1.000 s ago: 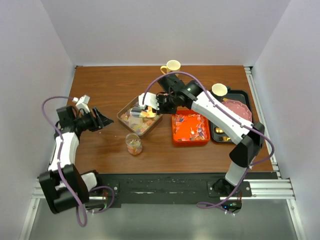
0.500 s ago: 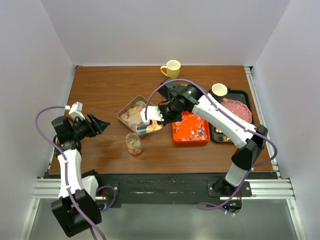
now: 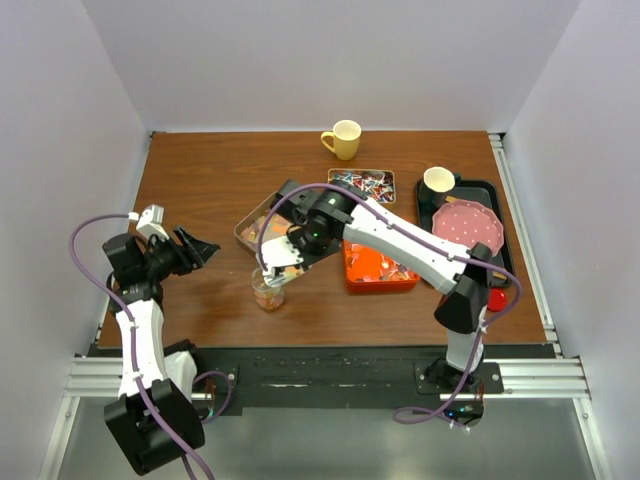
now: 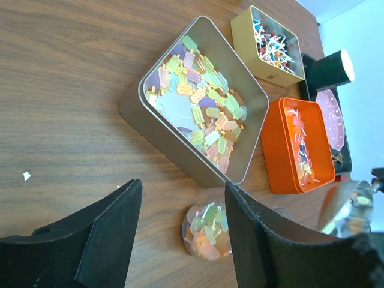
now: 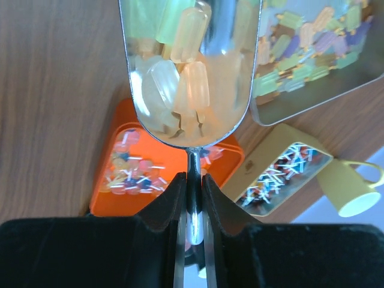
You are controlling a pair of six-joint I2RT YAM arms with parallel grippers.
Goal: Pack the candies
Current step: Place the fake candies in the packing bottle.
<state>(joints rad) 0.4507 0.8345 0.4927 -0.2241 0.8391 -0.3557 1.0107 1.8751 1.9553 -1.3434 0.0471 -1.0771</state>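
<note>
My right gripper (image 3: 296, 240) is shut on the handle of a metal scoop (image 3: 276, 259). In the right wrist view the scoop (image 5: 189, 66) holds several pastel candies (image 5: 180, 90), with the gripper (image 5: 192, 186) clamped on its stem. The scoop hangs just above a small clear jar (image 3: 267, 291) part-filled with pastel candies. My left gripper (image 3: 197, 248) is open and empty, left of the jar (image 4: 207, 231), which lies between its fingers (image 4: 114, 210) in the left wrist view. A silver tin (image 3: 256, 222) holds more pastel candies (image 4: 201, 102).
An orange tin (image 3: 380, 265) of candies sits right of the jar. A gold tin (image 3: 362, 182) of red-blue-white wrapped ones and a yellow mug (image 3: 343, 139) stand behind. A black tray (image 3: 497, 196) at right holds a pink plate (image 3: 468, 226) and dark green cup (image 3: 438, 180). A red lid (image 3: 497, 298) lies nearby.
My right arm has swung the loaded scoop from the silver tin forward to over the jar. My left hand stayed almost in place near the table's left edge.
</note>
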